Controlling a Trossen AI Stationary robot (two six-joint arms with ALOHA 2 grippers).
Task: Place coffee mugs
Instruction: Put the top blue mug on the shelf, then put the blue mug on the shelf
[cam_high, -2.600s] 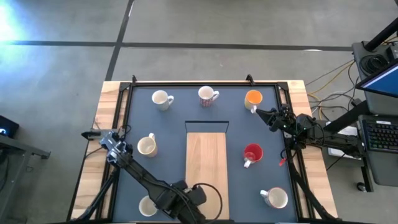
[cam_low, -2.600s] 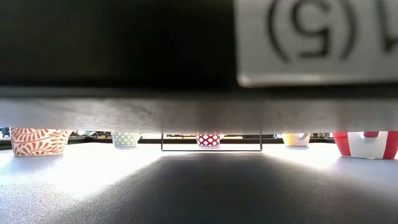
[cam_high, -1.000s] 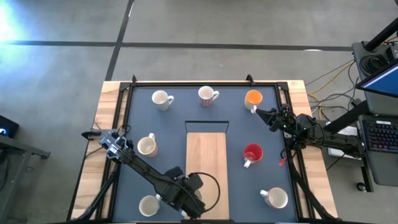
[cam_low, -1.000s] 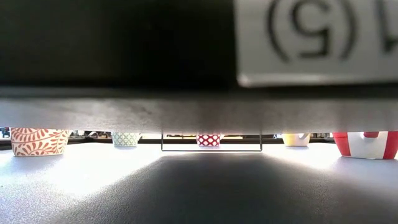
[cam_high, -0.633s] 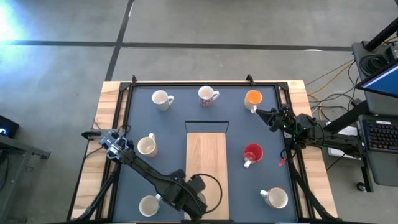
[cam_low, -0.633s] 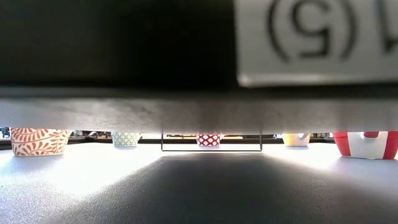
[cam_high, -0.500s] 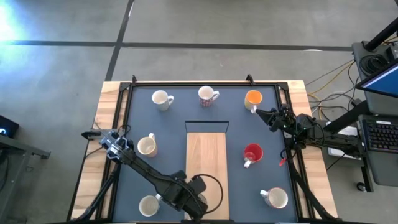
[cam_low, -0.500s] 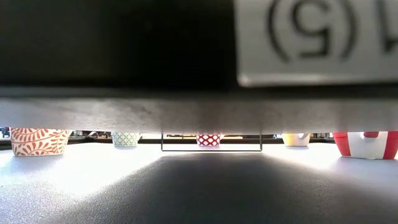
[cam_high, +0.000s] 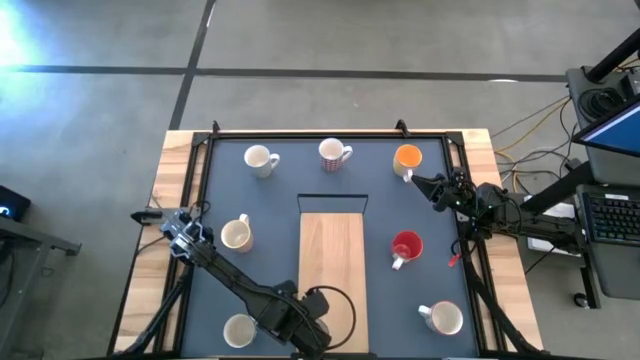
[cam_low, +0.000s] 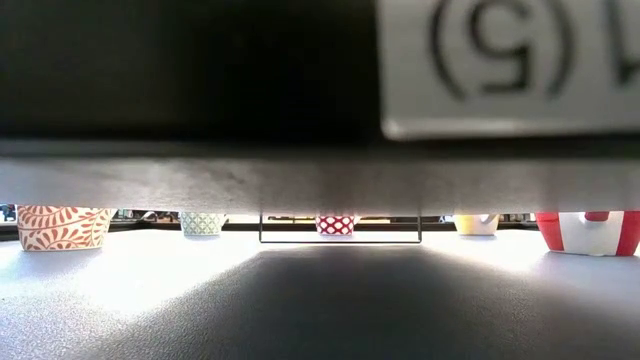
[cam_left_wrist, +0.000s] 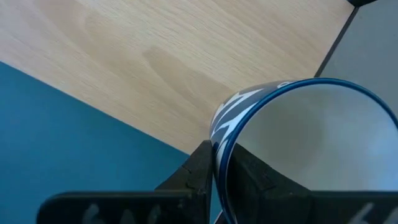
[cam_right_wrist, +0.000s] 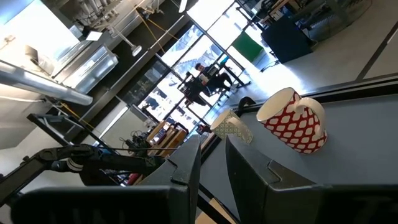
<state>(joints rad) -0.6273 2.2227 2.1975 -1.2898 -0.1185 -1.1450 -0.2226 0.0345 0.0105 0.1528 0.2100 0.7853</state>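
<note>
Dark matting covers the wooden table (cam_high: 170, 150), where seven small ceramic mugs stand spaced around a pale wooden board (cam_high: 333, 280), seemingly set out one by one. The left hand (cam_left_wrist: 219, 163) is clamped on the rim of a blue-and-white patterned mug (cam_left_wrist: 298, 149) near the board, perhaps the next placed. The right hand (cam_high: 412, 181) waits beside the orange mug (cam_high: 407, 158), fingers slightly apart, holding nothing.

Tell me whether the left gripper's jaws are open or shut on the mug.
Shut on the blue-rimmed mug: the left gripper pinches the mug's wall, one finger outside, one inside the rim.
</note>
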